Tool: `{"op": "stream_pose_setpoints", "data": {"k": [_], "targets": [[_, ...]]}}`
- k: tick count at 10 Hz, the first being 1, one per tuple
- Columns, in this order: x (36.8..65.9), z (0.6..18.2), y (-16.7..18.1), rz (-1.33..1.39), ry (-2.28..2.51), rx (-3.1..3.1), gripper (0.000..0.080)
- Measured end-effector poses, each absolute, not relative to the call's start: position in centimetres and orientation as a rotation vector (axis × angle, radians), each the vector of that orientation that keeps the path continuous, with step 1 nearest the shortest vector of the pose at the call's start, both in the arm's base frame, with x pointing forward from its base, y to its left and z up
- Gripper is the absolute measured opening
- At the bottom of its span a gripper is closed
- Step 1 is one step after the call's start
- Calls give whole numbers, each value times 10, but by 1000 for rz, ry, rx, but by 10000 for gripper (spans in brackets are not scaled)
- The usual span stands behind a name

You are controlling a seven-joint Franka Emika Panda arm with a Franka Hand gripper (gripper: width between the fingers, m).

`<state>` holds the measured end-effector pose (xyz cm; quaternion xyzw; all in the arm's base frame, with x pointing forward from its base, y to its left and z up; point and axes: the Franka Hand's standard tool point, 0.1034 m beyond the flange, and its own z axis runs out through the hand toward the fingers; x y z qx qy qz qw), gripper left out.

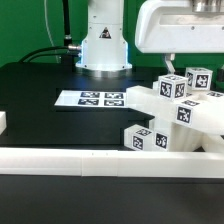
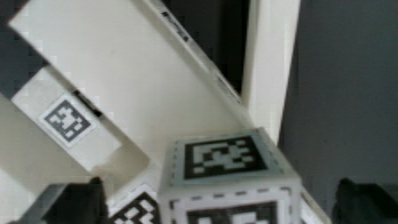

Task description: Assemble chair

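Observation:
The chair's white parts (image 1: 180, 115) lie in a heap at the exterior view's right: blocky posts with black-and-white tags and a slanted frame. One tagged post end (image 1: 170, 87) sticks up right under my gripper (image 1: 172, 66). In the wrist view the same tagged block (image 2: 228, 160) sits between my two dark fingers (image 2: 71, 205), with a gap on each side. The gripper (image 2: 217, 208) is open and straddles the block without touching it. A flat white chair piece (image 2: 107, 90) slants away behind the block.
The long white border rail (image 1: 90, 160) runs along the front of the black table. The marker board (image 1: 95, 98) lies flat mid-table. The robot base (image 1: 105, 45) stands at the back. A small white block (image 1: 3, 122) sits at the left edge.

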<state>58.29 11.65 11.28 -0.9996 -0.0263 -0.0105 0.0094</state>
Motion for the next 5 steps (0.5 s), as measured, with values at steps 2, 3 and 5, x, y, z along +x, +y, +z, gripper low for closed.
{"op": "stream_pose_setpoints", "data": {"k": [2,3,5], "targets": [[583,113,116,-33,-75,-3122,358],[583,113,116,-33,-54,-3122,358],[583,113,116,-32,-48,-3122,281]]}}
